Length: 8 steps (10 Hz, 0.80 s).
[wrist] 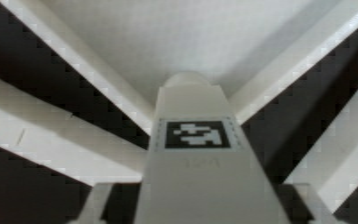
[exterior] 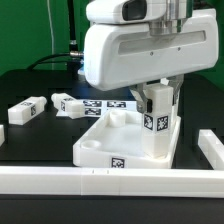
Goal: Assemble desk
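**Inspector:** Condition of the claw?

**Assistant:** The claw points straight down and is pinching the upright leg near its top. A dark finger sits on each side, and no gap shows between finger and leg.

**Inspector:** And from the wrist view?

**Assistant:** The upright leg fills the middle of the picture, with its square tag facing the camera. The finger tips can be made out at the bottom, on either side of the leg.

**Inspector:** Where does that leg stand?

**Assistant:** Vertical, inside the rim of the slab. It is at the slab's corner on the exterior view's right, on the side toward the rail. Whether its foot is seated in the socket cannot be told.

**Inspector:** Position of the slab?

**Assistant:** It lies flat on the bench with its rim upward, near the rail but apart from it. One tag shows on its near wall.

**Inspector:** Other parts?

**Assistant:** One loose leg lies on its side toward the bench edge at the exterior view's left. A second loose leg lies just beyond the slab's far left corner, apart from the slab.
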Available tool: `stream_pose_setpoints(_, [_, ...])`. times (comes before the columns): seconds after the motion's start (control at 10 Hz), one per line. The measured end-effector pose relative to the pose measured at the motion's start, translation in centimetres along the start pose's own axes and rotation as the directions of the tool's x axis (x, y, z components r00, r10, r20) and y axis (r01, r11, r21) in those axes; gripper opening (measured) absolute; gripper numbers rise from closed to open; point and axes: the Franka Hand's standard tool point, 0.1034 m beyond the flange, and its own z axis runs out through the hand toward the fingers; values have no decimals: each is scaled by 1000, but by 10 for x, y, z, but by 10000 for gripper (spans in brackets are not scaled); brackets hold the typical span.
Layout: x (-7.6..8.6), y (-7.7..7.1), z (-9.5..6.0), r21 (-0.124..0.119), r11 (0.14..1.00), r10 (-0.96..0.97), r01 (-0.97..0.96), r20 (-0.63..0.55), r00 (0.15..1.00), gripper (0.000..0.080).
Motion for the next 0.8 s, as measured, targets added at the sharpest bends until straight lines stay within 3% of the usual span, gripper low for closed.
stream_pose_setpoints(0.2, [0, 0, 0, 0, 1000, 19, -19, 0, 1000, 288])
stream_pose_setpoints(0.4, [0, 0, 0, 5, 987, 160, -160, -2, 987, 288])
stream_pose_setpoints(0.8, [2, -2, 0, 23, 816, 577, -577, 2, 817, 288])
